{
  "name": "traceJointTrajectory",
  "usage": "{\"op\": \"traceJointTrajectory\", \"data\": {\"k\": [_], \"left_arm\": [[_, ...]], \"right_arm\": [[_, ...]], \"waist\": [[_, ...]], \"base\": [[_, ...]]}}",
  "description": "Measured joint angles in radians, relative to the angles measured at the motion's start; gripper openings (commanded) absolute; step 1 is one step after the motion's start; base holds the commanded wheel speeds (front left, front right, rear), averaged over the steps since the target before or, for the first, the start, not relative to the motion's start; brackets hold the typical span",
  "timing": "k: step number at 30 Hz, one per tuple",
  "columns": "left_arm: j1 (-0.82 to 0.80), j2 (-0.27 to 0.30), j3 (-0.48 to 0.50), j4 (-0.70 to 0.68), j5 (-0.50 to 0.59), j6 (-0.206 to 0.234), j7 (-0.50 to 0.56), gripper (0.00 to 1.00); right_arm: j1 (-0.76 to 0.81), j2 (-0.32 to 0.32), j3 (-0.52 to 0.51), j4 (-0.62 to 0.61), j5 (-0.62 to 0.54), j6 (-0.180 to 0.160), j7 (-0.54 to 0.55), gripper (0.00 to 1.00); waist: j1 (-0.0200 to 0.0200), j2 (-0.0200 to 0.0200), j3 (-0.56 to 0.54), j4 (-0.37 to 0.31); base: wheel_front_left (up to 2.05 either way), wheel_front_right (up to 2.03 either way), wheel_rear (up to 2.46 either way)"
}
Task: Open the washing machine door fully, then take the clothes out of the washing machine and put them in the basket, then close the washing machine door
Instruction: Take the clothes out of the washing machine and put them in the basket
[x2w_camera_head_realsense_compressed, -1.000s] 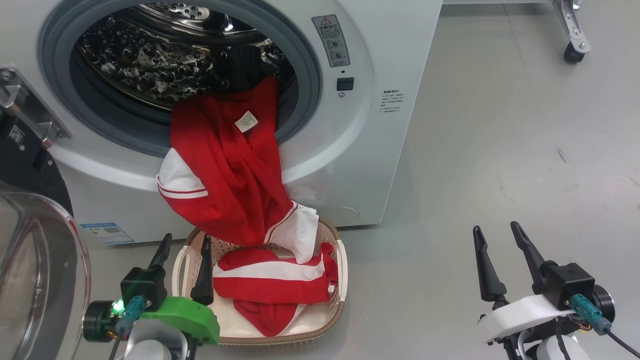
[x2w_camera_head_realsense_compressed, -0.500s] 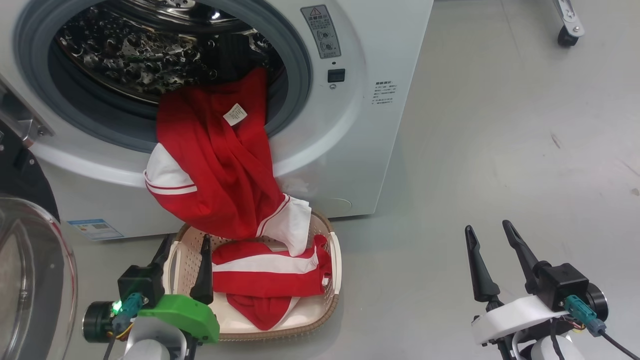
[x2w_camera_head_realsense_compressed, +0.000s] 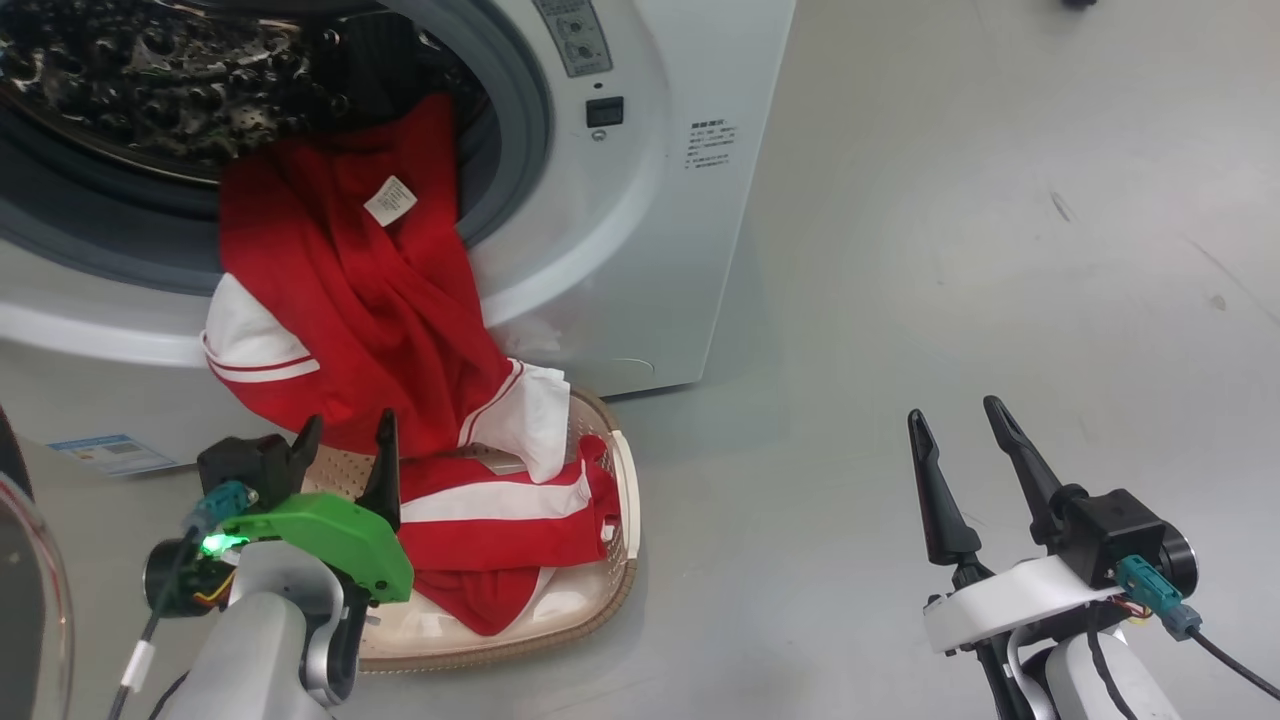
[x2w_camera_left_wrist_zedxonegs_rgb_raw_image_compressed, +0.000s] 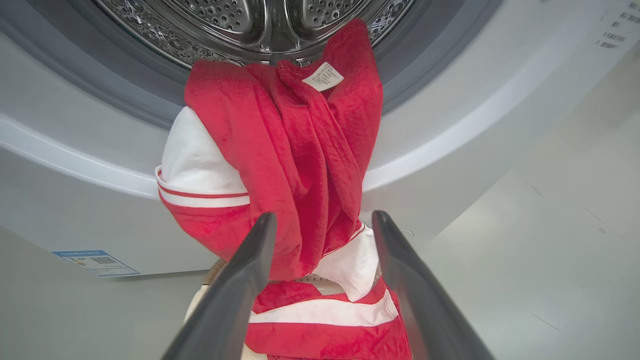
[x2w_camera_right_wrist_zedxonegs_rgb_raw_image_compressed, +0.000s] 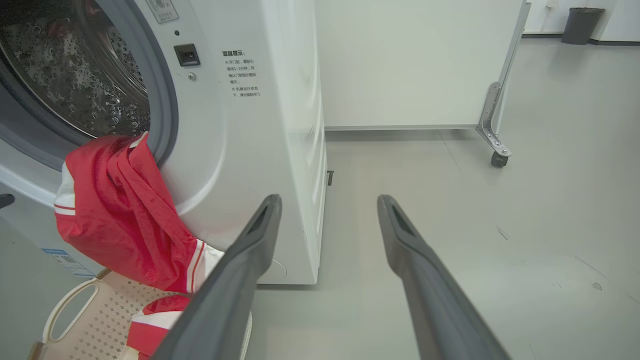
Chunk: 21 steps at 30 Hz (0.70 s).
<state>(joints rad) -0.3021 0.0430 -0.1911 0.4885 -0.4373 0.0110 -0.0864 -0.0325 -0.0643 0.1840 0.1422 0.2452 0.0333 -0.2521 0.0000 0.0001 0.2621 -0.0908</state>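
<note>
— Where are the bright red, white-striped clothes (x2w_camera_head_realsense_compressed: 350, 300)?
— Hanging out of the big white washing machine (x2w_camera_head_realsense_compressed: 650, 250) into the small cream perforated basket (x2w_camera_head_realsense_compressed: 628, 500) below.
— And the robot?
— Both spread, empty: left hand (x2w_camera_head_realsense_compressed: 348, 428) by the hanging cloth, right hand (x2w_camera_head_realsense_compressed: 952, 412) over the floor (x2w_camera_head_realsense_compressed: 950, 230).

Grey floor (x2w_camera_head_realsense_compressed: 950, 250), glossy, few dark scuffs (x2w_camera_head_realsense_compressed: 1060, 207) seen. White panel (x2w_camera_right_wrist_zedxonegs_rgb_raw_image_compressed: 415, 60) stood behind, carried on bracket (x2w_camera_right_wrist_zedxonegs_rgb_raw_image_compressed: 492, 115) with caster (x2w_camera_right_wrist_zedxonegs_rgb_raw_image_compressed: 496, 159). Dark bin (x2w_camera_right_wrist_zedxonegs_rgb_raw_image_compressed: 582, 25) set by far wall (x2w_camera_right_wrist_zedxonegs_rgb_raw_image_compressed: 620, 17).
</note>
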Motion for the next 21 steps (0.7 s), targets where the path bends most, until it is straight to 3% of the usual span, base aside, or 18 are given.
{"op": "traceJointTrajectory", "data": {"k": [21], "left_arm": [[-0.232, 0.135, 0.094, 0.218, -0.038, -0.008, 0.149, 1.0]], "right_arm": [[-0.069, 0.012, 0.015, 0.013, 0.039, 0.001, 0.0, 1.0]], "waist": [[0.0, 0.0, 0.133, -0.175]], "base": [[0.0, 0.0, 0.0]]}}
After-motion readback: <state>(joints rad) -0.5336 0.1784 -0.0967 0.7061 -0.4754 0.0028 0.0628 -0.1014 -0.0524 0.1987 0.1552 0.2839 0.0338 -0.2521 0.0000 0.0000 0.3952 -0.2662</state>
